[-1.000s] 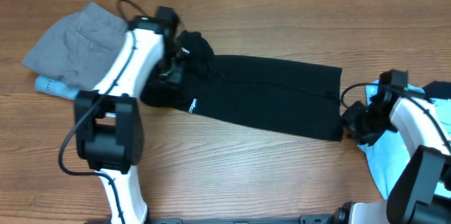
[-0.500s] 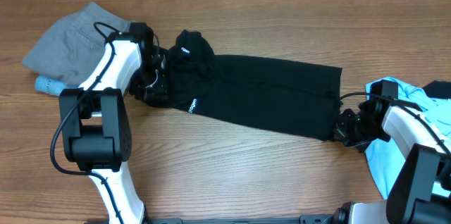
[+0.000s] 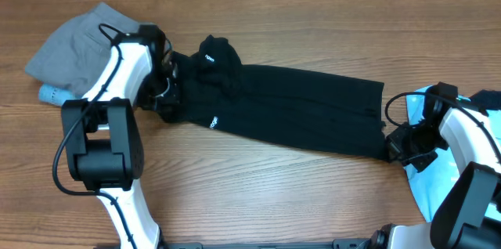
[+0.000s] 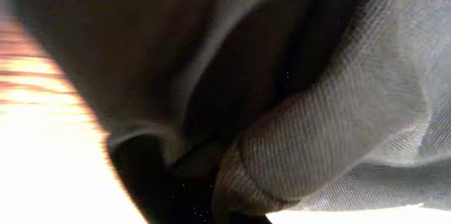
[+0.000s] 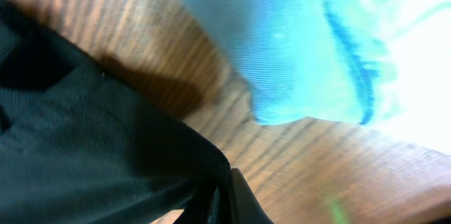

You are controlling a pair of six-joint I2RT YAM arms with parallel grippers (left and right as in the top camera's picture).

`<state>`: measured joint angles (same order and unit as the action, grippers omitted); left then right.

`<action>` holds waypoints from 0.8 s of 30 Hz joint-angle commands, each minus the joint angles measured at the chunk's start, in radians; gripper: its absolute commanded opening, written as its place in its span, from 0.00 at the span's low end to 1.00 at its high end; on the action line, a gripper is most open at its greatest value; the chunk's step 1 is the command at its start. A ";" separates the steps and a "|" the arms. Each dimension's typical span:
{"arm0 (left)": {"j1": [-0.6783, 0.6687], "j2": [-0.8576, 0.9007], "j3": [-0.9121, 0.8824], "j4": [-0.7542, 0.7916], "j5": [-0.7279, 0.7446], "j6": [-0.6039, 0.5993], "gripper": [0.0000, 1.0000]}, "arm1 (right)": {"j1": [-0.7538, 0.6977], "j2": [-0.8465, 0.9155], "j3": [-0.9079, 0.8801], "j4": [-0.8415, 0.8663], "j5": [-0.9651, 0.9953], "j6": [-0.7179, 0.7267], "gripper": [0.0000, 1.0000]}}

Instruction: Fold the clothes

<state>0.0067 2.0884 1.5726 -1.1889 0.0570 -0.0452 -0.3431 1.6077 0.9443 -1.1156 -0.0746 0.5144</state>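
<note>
The black trousers (image 3: pixel 297 116) lie stretched across the table, waist to the left and leg hems to the right. A small white logo (image 3: pixel 213 123) shows near the waist, and a bunched lump of cloth (image 3: pixel 218 57) sits on top there. My left gripper (image 3: pixel 166 88) is at the waist end. The left wrist view is filled with folds of black cloth (image 4: pixel 338 111) pressed close, and the fingers are hidden. My right gripper (image 3: pixel 395 149) is at the hem corner. In the right wrist view its finger (image 5: pixel 236 199) pinches the black hem (image 5: pixel 84 146).
Grey shorts (image 3: pixel 78 45) lie at the far left, touching my left arm, with a light-blue roll (image 3: pixel 55 95) under them. A light-blue T-shirt (image 3: pixel 438 178) lies at the right edge under my right arm, and it also shows in the right wrist view (image 5: pixel 282 48). Bare wood lies in front.
My right gripper has moved right and a little toward the front, drawing the hem with it. My left gripper has moved slightly left and toward the front, still at the waist edge.
</note>
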 commanded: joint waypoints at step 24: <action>-0.032 -0.042 0.244 0.004 0.181 0.068 0.59 | 0.009 -0.007 0.175 0.135 -0.286 -0.191 0.51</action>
<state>0.0128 2.0804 1.7947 -1.2163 0.0937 -0.0185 -0.3508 1.6077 1.1069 -1.0382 -0.3058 0.3313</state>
